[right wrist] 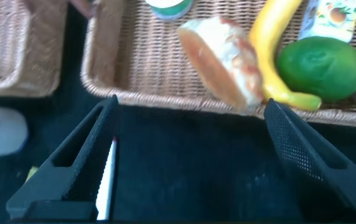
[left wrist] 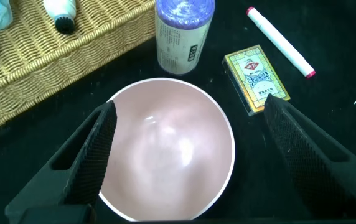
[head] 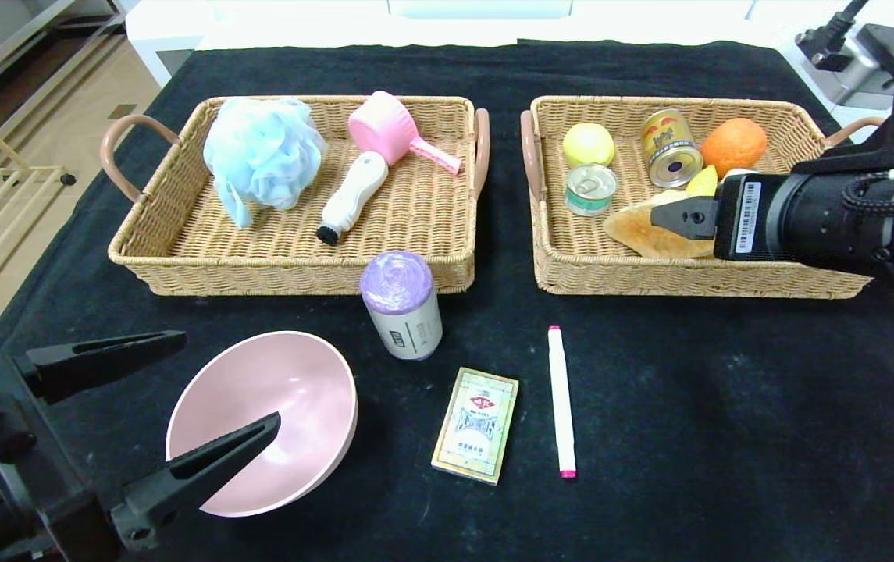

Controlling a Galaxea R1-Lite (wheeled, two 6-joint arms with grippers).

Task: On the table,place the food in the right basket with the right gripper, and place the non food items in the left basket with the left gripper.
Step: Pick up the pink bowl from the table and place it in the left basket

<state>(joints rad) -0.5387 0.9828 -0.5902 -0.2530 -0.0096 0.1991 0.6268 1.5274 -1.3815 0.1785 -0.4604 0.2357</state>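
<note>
Pink bowl, lower left, sits below the left gripper's wide jaws, which must first go down; right gripper gapes empty.

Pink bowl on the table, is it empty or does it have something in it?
Empty. The pink bowl shows only bare inside surface, seen from the left wrist.

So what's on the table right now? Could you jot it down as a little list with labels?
left basket: blue bath pouf, pink scoop, white brush
right basket: cans, fruit, bread
loose on cloth: pink bowl, purple-capped roll, card box, marker
left tool: open, above the bowl
right tool: open, by the right basket's near rim
</note>
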